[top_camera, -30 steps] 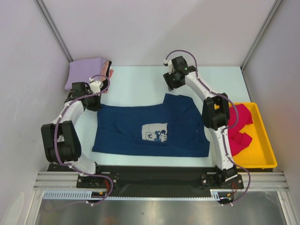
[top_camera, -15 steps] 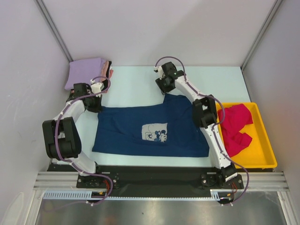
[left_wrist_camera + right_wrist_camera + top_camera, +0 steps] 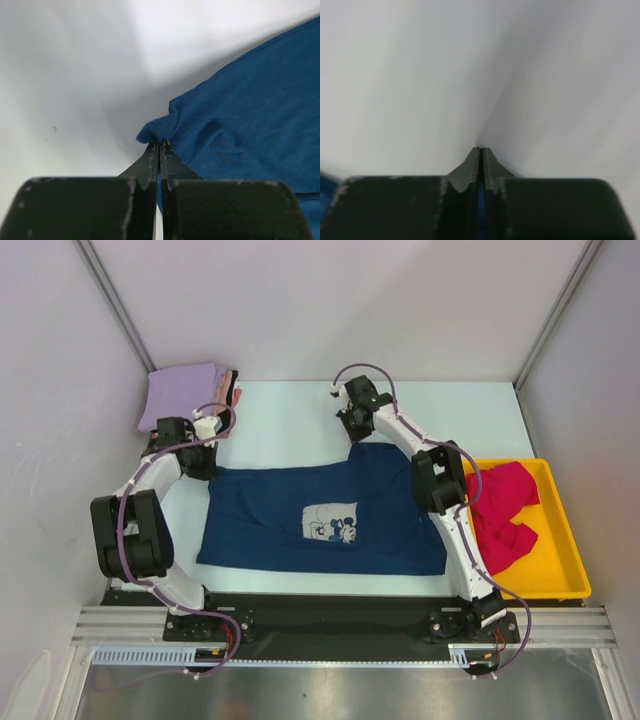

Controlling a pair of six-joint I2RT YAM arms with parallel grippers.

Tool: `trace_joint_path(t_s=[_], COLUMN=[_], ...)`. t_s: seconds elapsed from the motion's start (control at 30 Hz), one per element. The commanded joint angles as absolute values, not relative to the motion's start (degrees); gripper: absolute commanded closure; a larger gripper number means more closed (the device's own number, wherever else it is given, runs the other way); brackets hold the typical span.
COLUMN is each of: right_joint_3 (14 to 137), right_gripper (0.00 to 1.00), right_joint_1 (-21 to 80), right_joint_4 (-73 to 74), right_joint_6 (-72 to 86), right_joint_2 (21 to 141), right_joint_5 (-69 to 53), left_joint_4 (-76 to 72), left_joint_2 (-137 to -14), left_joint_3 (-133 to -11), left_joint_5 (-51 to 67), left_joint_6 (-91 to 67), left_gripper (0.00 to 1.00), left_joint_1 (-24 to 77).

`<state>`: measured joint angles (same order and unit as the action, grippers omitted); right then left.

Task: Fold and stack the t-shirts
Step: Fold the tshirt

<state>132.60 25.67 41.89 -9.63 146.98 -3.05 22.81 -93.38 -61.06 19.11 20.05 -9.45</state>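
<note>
Roughly midway, by my reading: the lavender t-shirt [image 3: 185, 392] lies folded at the far left corner of the table [image 3: 290, 415], on top of a pile [image 3: 233, 390] whose pink and dark edges peek out at its right, so those look done. The navy t-shirt [image 3: 320, 520] lies spread flat mid-table, print up, not yet folded. The left gripper [image 3: 159, 145] is clenched on its far left corner, and the right gripper [image 3: 480, 150] is clamped on its far edge, a blue sliver showing between the fingers. The crimson t-shirt [image 3: 500, 505] lies crumpled in the yellow tray [image 3: 565, 560] at the right, yet to be handled. Nothing rests on the navy cloth; only the right arm's own links reach over its right side, and the pile sits near the left gripper.
</note>
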Motion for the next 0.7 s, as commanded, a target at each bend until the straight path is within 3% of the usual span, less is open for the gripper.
trace_joint_path(t_s=[0.0,0.03,0.37,0.67], right_joint_3=[130.43,131.04,129.29,108.74], right_gripper=[0.96,1.0,1.0,1.0], right_joint_1=[25.93,25.75,18.81,17.14], right_joint_4=[45.35,45.26,37.28,30.68], right_joint_6=[-8.27,-8.0,5.18,8.96], right_joint_2=[146.87,146.52,131.85,109.29], right_joint_5=[-0.53,-0.09,-2.46,-2.29], left_joint_4=[22.32,22.32,22.5,22.94], left_joint_2=[-92.72,-92.72,-92.46,-91.06], left_joint_3=[-62.49,-62.58,-63.81,-65.39], left_joint_5=[19.34,19.34,18.98,19.34], left_joint_6=[21.09,21.09,21.36,22.5], left_gripper=[1.0,1.0,1.0,1.0], left_joint_1=[-9.76,-9.76,-9.76,-9.76])
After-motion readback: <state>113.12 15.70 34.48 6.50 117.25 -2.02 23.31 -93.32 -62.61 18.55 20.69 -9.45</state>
